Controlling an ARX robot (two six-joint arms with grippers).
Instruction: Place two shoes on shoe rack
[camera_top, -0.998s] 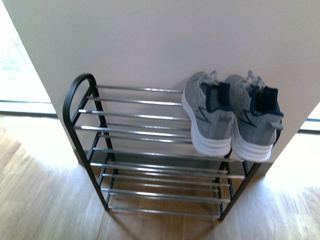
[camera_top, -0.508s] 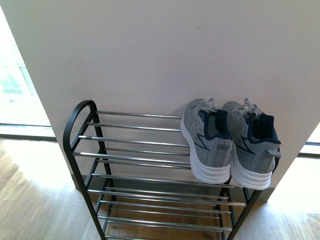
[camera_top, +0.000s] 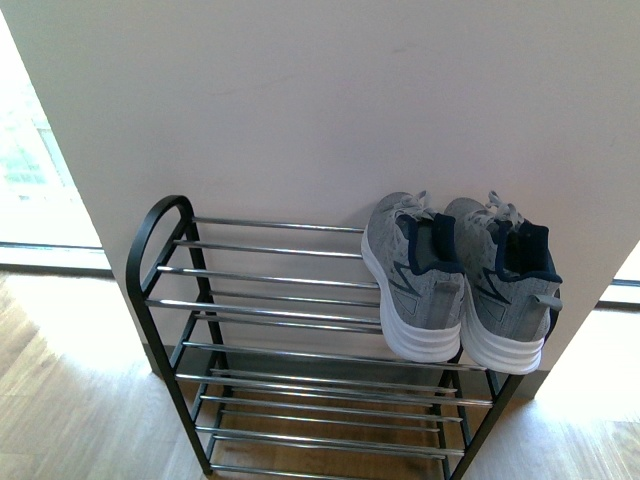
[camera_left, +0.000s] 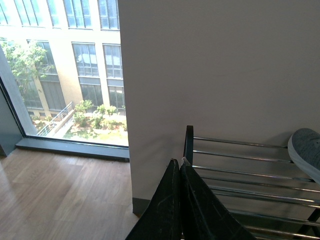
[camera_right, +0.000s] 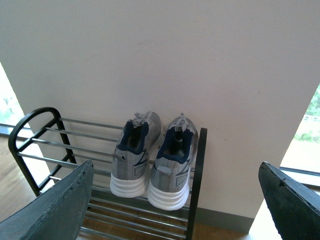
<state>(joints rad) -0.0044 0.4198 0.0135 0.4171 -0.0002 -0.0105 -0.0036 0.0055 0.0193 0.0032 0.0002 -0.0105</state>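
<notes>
Two grey knit sneakers, the left one (camera_top: 415, 275) and the right one (camera_top: 505, 280), rest side by side on the top tier of the black shoe rack (camera_top: 150, 250), at its right end, toes to the wall. The right wrist view shows both sneakers (camera_right: 132, 155) (camera_right: 172, 165) from behind, well ahead of my right gripper (camera_right: 175, 200), which is open and empty. My left gripper (camera_left: 179, 162) is shut with nothing in it, pointing at the rack's left post (camera_left: 188, 145); a sneaker toe (camera_left: 306, 150) shows at that frame's edge. Neither arm shows in the front view.
The rack stands against a white wall (camera_top: 320, 110). Chrome bars (camera_top: 270, 280) left of the sneakers carry nothing. Wood floor (camera_top: 70, 400) lies around it, with a floor-to-ceiling window (camera_left: 60, 75) to the left and another (camera_right: 307, 125) to the right.
The front view has tilted upward: the rack and sneakers sit lower in frame than a second ago, with little shift in the last half second. The sneakers stay put on the top tier.
</notes>
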